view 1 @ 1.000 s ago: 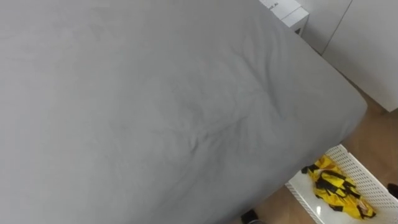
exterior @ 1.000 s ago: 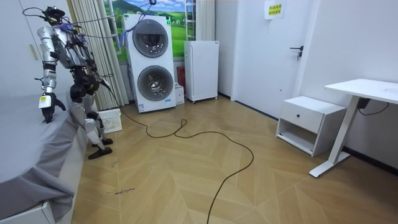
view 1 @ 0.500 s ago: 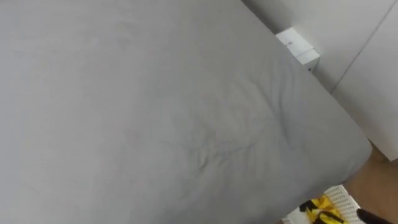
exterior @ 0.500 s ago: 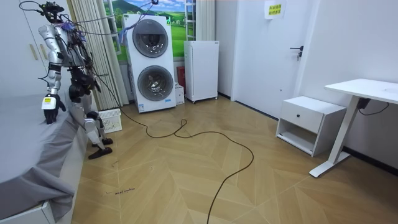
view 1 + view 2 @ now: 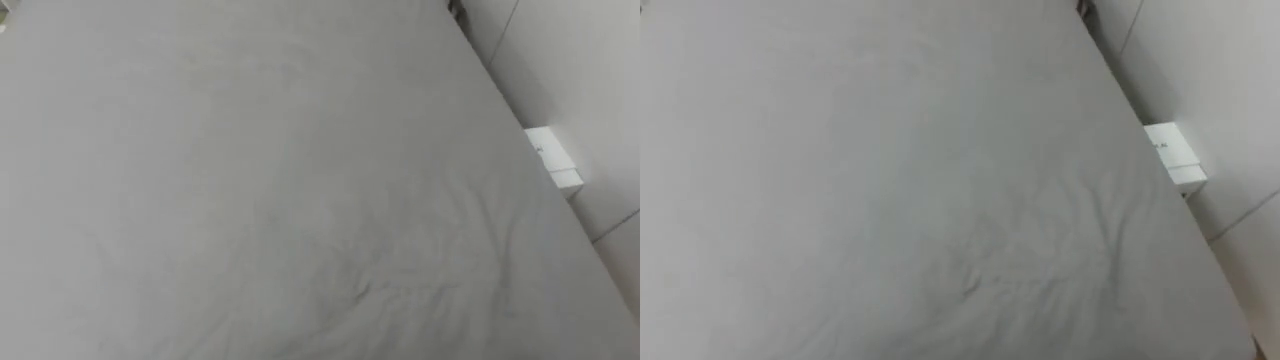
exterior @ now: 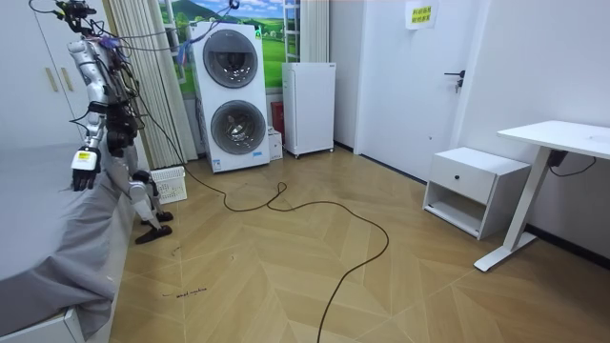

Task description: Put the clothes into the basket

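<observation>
A grey bed sheet (image 5: 280, 190) spreads smooth, with a few creases, across both eye views, and no clothes lie on this part. In the room view I stand at the bed's far corner (image 6: 105, 205), at the room view's left, facing the bed. My left hand (image 6: 84, 170) hangs down over the bed's edge, away from any cloth. The white slatted basket (image 6: 170, 184) stands on the floor behind me, between the bed and the washing machines. What it holds is too small to make out.
A small white box (image 5: 553, 163) sits by the white wall (image 5: 590, 80) at the bed's right side. Stacked washing machines (image 6: 232, 95), a white cabinet (image 6: 309, 107), a bedside unit (image 6: 474, 189) and a desk (image 6: 558, 143) stand around the wooden floor, which a dark cable crosses.
The eye view has swung up across the bed, so the basket with the yellow garment has left the picture. In the room view my left hand has dropped slightly towards the bed's edge.
</observation>
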### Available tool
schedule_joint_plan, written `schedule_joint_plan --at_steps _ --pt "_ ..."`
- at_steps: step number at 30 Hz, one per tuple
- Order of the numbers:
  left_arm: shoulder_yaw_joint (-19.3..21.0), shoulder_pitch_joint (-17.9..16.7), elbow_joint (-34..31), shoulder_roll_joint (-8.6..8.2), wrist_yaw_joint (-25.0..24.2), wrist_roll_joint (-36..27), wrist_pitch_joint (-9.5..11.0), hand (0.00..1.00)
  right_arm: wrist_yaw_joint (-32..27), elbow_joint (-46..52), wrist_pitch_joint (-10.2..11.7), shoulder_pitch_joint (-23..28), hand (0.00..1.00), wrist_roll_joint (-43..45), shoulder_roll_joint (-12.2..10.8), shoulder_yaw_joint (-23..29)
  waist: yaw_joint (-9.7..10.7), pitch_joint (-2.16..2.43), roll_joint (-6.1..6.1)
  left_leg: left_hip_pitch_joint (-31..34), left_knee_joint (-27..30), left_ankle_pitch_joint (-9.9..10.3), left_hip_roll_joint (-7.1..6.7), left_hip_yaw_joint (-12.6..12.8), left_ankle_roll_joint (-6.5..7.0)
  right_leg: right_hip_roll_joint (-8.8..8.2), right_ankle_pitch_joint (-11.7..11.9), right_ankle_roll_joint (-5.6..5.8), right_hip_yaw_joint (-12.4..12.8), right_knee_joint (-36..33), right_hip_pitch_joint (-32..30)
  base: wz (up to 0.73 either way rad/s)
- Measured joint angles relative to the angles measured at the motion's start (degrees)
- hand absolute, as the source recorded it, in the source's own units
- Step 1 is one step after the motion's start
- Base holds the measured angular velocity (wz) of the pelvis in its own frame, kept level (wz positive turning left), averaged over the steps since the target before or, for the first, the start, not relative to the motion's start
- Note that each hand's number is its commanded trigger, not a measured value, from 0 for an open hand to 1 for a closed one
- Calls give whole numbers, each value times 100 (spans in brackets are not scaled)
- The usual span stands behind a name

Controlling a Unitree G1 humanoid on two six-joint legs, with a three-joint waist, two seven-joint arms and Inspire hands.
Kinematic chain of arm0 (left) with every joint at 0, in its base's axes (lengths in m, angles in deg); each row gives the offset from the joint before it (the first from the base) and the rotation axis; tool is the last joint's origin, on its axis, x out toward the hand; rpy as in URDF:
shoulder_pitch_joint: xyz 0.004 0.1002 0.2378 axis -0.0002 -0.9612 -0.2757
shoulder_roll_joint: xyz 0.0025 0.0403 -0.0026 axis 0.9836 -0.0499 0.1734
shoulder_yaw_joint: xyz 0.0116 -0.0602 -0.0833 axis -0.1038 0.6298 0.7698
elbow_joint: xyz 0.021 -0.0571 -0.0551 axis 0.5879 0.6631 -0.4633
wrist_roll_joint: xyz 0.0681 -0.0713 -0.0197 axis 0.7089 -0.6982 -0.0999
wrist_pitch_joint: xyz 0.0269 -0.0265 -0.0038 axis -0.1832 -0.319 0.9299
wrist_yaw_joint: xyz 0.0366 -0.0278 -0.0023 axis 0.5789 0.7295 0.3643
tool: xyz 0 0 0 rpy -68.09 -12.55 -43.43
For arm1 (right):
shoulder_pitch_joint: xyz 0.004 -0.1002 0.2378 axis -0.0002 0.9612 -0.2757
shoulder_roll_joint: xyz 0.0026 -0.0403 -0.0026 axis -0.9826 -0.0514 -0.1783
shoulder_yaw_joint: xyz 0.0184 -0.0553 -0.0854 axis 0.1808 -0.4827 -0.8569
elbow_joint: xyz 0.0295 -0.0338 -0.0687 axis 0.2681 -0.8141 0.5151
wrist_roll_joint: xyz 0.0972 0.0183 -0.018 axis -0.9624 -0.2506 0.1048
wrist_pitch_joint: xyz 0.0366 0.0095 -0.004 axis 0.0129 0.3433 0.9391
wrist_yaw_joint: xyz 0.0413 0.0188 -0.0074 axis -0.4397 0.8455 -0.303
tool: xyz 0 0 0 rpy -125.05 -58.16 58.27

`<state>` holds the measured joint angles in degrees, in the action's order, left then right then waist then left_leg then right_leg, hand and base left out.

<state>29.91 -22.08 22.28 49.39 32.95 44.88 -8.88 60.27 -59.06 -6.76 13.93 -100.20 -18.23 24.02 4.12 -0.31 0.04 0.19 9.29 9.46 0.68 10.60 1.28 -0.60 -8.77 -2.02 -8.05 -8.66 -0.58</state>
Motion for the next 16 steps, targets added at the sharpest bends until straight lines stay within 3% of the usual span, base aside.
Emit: schedule_joint_plan --at_steps 3,7,10,16 --pt "-3 -13 0 -27 0 -1 5 0 -53 -16 -96 78 0 88 -2 -15 -22 0 24 -103 -8 0 -29 -50 1 -17 -40 19 -5 -2 129 14" --pt "40 -1 4 -51 0 110 31 0 -129 -33 -229 139 0 373 -12 -59 -198 1 59 -160 -19 0 -28 -63 1 -13 -43 17 -18 -3 172 0" --pt "100 -7 4 -85 0 105 112 0 -188 -168 -237 139 0 434 7 -184 -308 12 80 -194 -48 1 -29 -65 1 -11 -42 17 -17 -7 193 0" --pt "129 -29 10 -88 -17 109 170 0 -297 -208 -239 144 0 501 11 -245 -325 7 83 -280 -89 3 -33 -68 1 -11 -45 18 -7 2 272 0"
